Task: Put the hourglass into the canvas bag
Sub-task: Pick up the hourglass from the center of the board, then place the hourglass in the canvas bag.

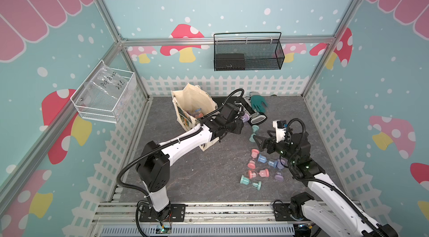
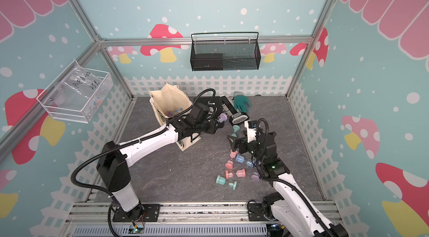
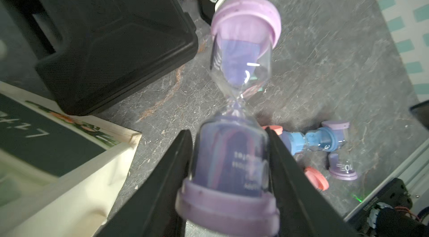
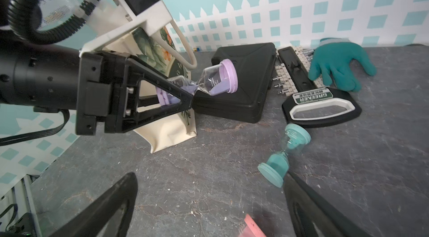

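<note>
Because the left claw (image 3: 226, 131) clenches the purple hourglass (image 3: 241, 61) by one glass bulb, it could slip before reaching the canvas bag (image 1: 195, 99). The right claw (image 4: 209, 176) gapes empty.

Purple hourglass (image 4: 219, 80), clear glass with lilac caps, is clamped at one bulb in the left gripper (image 3: 227, 131), roughly level in the air, just beside the bag (image 1: 192, 95); the cream bag stands open, green panel on its side, other hourglasses (image 1: 197, 112) inside
</note>
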Controlling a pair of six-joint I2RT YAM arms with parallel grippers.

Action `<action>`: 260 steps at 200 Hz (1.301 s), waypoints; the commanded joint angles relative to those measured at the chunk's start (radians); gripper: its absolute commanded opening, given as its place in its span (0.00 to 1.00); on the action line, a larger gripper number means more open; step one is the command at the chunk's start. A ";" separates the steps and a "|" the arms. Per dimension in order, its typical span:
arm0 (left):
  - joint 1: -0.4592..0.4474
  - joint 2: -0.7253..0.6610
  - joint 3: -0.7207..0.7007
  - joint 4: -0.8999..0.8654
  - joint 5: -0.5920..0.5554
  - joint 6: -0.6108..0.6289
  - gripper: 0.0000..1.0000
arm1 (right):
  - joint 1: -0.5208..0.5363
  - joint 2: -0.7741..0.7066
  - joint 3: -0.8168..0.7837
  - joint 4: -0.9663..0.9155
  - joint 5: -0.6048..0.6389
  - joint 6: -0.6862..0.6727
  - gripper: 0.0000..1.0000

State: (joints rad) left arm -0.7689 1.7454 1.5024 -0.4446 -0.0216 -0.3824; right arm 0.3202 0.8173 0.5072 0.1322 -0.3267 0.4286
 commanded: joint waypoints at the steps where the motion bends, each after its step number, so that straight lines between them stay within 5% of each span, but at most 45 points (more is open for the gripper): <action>1: -0.006 -0.081 -0.010 -0.002 0.006 -0.069 0.26 | -0.003 -0.015 0.041 0.046 -0.065 -0.016 1.00; 56: -0.006 -0.228 -0.014 -0.025 -0.048 -0.105 0.23 | 0.003 0.017 0.080 0.144 -0.153 0.006 1.00; 146: 0.028 -0.439 -0.089 -0.056 -0.293 -0.147 0.16 | 0.082 0.122 0.145 0.318 -0.212 0.016 1.00; 260: 0.232 -0.333 -0.088 -0.064 -0.417 -0.278 0.13 | 0.242 0.319 0.242 0.456 -0.186 -0.032 1.00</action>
State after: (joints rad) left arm -0.5705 1.3548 1.3804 -0.5114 -0.3988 -0.6037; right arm 0.5472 1.1038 0.7113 0.5316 -0.5137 0.4171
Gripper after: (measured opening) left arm 0.434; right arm 0.996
